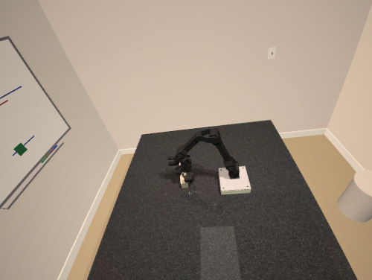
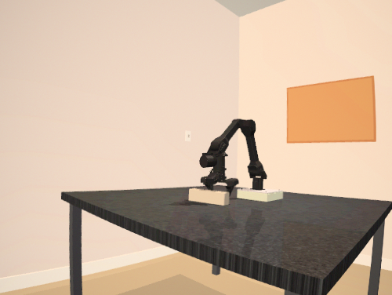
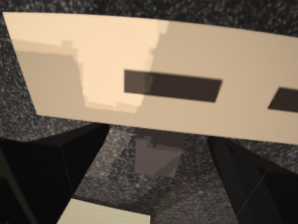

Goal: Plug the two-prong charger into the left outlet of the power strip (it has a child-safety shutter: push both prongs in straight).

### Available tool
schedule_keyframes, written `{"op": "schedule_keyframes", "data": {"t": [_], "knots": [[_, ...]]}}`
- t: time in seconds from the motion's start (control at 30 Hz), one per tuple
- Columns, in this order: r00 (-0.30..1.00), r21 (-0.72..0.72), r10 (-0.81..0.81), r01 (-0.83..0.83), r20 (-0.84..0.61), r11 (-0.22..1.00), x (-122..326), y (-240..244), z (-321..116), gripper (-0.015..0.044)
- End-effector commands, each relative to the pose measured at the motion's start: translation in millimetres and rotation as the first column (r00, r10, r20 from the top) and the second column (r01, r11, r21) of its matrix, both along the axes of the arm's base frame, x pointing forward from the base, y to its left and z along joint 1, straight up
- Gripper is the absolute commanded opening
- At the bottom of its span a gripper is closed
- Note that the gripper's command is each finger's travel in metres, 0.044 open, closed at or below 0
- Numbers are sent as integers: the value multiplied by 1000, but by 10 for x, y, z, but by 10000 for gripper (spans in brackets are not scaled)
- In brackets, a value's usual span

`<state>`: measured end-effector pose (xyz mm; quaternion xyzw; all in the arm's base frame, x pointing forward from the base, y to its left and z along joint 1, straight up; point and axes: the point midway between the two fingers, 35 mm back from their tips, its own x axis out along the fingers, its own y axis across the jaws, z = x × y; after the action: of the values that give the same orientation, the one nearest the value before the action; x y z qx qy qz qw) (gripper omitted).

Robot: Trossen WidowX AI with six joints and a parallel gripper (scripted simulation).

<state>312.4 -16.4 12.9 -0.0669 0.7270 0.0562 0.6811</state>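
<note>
The beige power strip [image 1: 184, 183] [image 2: 208, 197] [image 3: 240, 65] lies on the table; its left outlet [image 3: 172, 86] shows as a dark slot in the wrist view, with the right outlet [image 3: 287, 100] cut off by the frame. My gripper [image 2: 219, 189] [image 3: 158, 130] is open, low at the strip, its fingertips near the strip's lower edge in the wrist view. A shaded grey-mauve block [image 3: 157, 162] shows between the open fingers, apart from both; it looks like the charger, but I cannot tell for sure. No prongs are visible.
The robot's white base plate [image 1: 236, 184] [image 2: 264, 194] sits beside the strip on the dark table [image 1: 160, 231] [image 2: 157, 209]. A pale yellowish piece [image 3: 112, 214] enters the wrist view's bottom edge, unidentified. The arm arches between base and strip.
</note>
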Motion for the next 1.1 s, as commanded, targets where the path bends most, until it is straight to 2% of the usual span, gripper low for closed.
{"op": "schedule_keyframes", "data": {"t": [0.0, 1.07], "knots": [[1000, 3, 4, -4, 2, 1000, -18, -1, -4, 440], [1000, 6, 7, -7, 23, 1000, -111, -19, -7, 440]]}}
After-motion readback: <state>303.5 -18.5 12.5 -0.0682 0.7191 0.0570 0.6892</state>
